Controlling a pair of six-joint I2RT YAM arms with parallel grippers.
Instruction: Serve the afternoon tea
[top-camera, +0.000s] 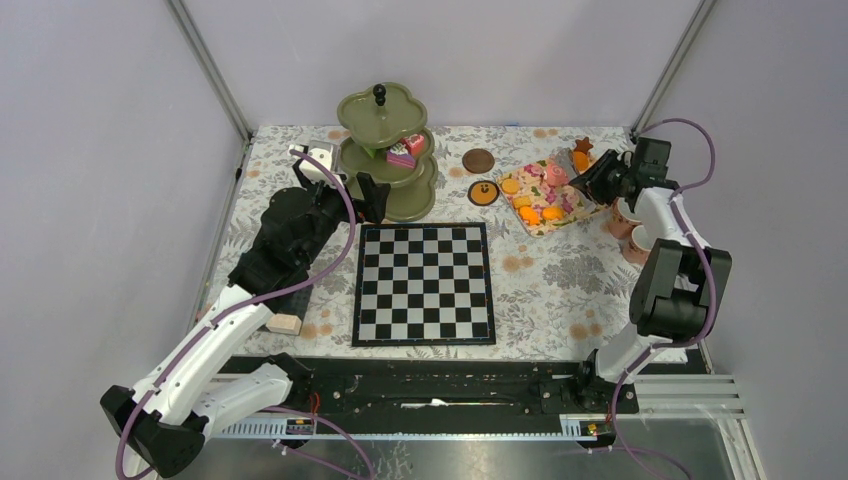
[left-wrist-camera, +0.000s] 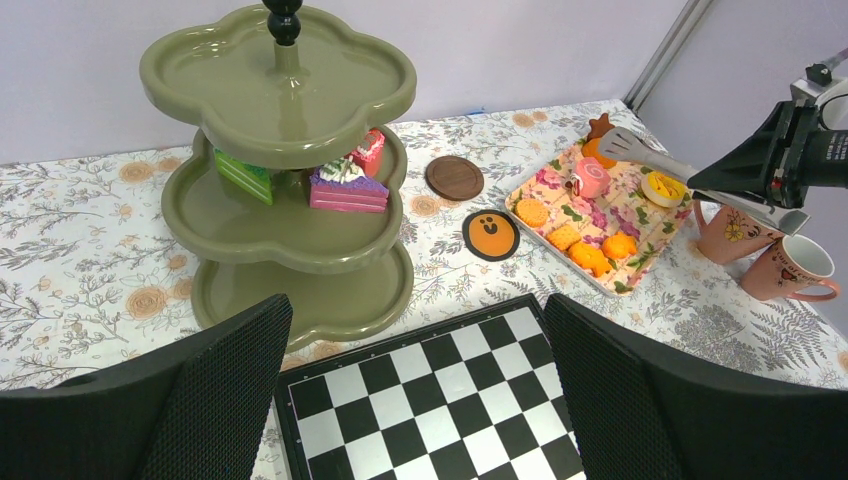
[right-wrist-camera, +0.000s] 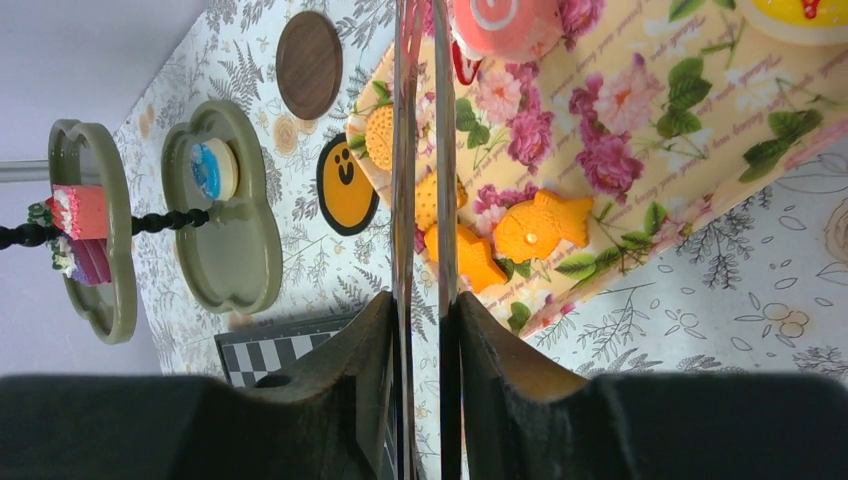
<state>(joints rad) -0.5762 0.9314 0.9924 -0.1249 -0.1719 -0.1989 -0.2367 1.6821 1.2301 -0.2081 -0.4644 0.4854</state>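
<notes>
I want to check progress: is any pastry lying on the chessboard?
No, the chessboard shows only its bare squares in the top view.

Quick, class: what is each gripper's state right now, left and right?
Left gripper: open, holding nothing.
Right gripper: closed on slim silver metal tongs, tips over the yellow floral tray.

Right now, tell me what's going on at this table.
The right gripper is shut on a pair of metal tongs, their tips over the floral tray of small orange and pink toy pastries, near a pink swirl roll. The left gripper is open and empty beside the olive-green three-tier stand. Toy cake slices sit on the stand's middle tier, and many pastries lie on the tray.
</notes>
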